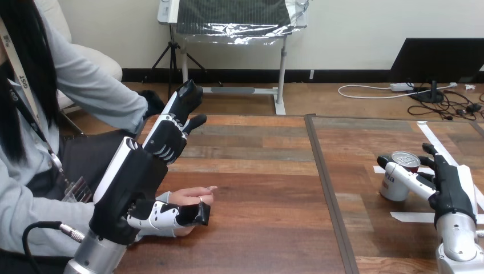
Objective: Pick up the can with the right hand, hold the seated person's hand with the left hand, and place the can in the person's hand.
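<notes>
Can (393, 189) in right hand (451, 193), far right

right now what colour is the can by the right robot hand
the can is white with red marking and a silver top, best in the head view

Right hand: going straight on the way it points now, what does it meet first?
The can: the right hand points at it, and its fingers curl round it. Beyond the can lies bare table, though depth is hard to judge.
</notes>
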Available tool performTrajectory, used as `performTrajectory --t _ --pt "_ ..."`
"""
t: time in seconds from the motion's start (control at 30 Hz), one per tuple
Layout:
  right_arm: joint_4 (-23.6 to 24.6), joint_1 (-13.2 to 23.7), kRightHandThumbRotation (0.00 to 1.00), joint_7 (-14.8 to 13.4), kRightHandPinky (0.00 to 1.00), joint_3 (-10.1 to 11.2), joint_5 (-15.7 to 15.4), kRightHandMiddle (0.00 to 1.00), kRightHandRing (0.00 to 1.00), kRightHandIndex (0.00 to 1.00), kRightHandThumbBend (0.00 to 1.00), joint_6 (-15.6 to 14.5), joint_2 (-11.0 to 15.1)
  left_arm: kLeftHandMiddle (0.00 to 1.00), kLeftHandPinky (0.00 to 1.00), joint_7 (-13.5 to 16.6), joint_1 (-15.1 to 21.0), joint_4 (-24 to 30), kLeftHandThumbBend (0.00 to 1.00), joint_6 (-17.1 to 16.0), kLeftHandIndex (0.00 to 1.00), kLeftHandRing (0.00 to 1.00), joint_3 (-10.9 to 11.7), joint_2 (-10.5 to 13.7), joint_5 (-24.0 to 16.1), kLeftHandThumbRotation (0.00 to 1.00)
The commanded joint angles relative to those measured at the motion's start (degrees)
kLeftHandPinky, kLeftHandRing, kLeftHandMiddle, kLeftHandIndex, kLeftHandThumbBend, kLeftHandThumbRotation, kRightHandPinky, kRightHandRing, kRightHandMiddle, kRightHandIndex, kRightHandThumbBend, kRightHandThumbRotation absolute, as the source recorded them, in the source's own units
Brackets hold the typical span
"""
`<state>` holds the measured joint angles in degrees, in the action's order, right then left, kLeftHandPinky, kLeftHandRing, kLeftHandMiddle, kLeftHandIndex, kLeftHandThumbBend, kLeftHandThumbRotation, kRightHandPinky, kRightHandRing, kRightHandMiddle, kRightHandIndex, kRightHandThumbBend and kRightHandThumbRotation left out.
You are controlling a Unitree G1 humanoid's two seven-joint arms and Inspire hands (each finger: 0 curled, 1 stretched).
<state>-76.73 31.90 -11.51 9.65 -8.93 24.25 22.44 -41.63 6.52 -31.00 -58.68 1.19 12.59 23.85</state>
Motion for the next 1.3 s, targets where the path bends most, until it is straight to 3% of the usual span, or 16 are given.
performTrajectory --t 0.0,0.13,0.63,1.03,1.27 --pt "0.5 5.6 0.47 -0.3 0.64 -0.4 -0.1 0.88 0.74 0.93 1.00 -0.4 -0.5 1.00 0.91 0.6 1.7 2.6 1.00 -0.6 1.00 1.00 1.2 0.2 -0.3 0.52" --pt "0.5 5.6 0.48 -0.4 0.60 -0.6 -0.2 0.87 0.73 0.93 1.00 -0.4 -0.6 1.00 0.90 0.5 1.7 2.5 1.00 -0.8 1.00 1.00 1.2 0.2 -0.2 0.52" --pt "0.6 5.8 0.45 0.3 0.74 -0.5 0.0 0.88 0.82 0.92 1.00 0.2 -1.2 1.00 0.91 -0.2 1.4 2.6 1.00 -0.7 1.00 1.00 0.9 0.0 0.8 0.51" --pt "0.6 5.9 0.45 0.7 0.71 -0.8 -0.3 0.89 0.78 0.93 1.00 0.2 -1.3 1.00 0.91 -0.1 1.6 2.0 1.00 -2.0 1.00 1.00 1.2 0.0 0.0 0.51" --pt "0.6 6.0 0.45 1.5 0.72 -0.4 0.1 0.90 0.78 0.93 1.00 0.0 -1.5 1.00 0.91 -0.7 1.3 2.5 1.00 -0.8 0.99 1.00 0.8 0.0 1.1 0.51"
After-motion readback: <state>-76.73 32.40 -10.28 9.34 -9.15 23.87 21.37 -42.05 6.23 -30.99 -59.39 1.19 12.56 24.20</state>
